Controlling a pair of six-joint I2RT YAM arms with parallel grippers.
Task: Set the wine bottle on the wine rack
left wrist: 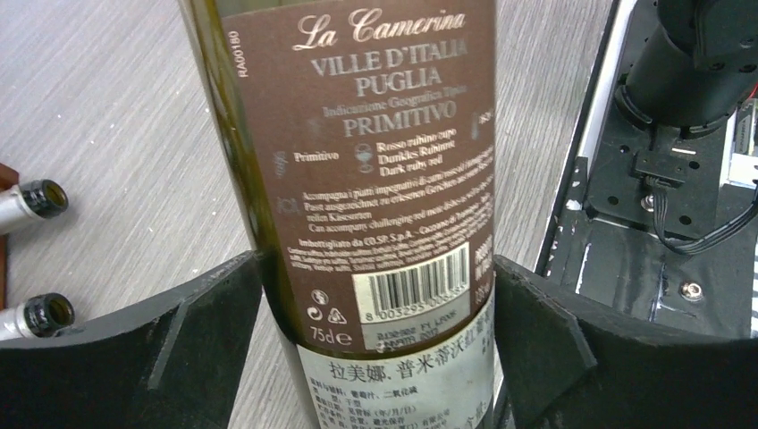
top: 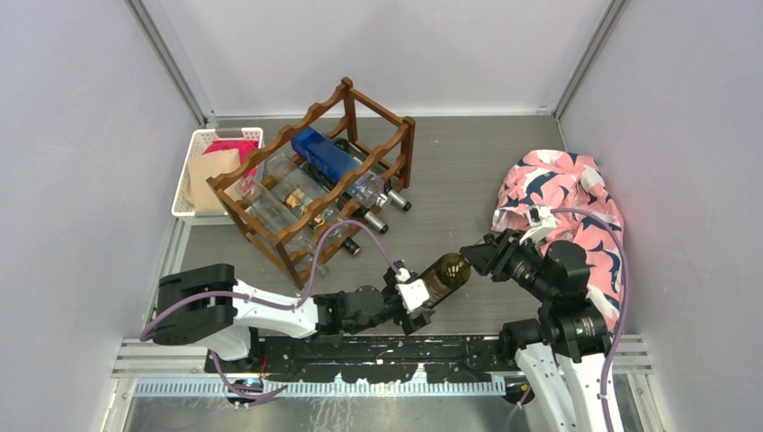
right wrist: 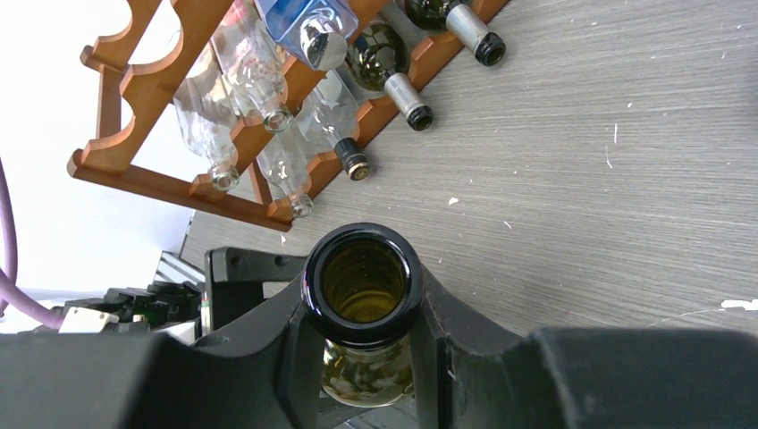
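Black fingers of the left gripper (left wrist: 377, 277) press on both sides of the wine bottle (left wrist: 384, 134), clamped low on its brown label. The right gripper (right wrist: 362, 308) is closed round the neck just under the open mouth. The bottle sits between the two arms at the near side of the grey table (top: 468, 171), well apart from the wine rack (top: 408, 148), which carries clear and dark bottles and a blue bottle (top: 322, 153).
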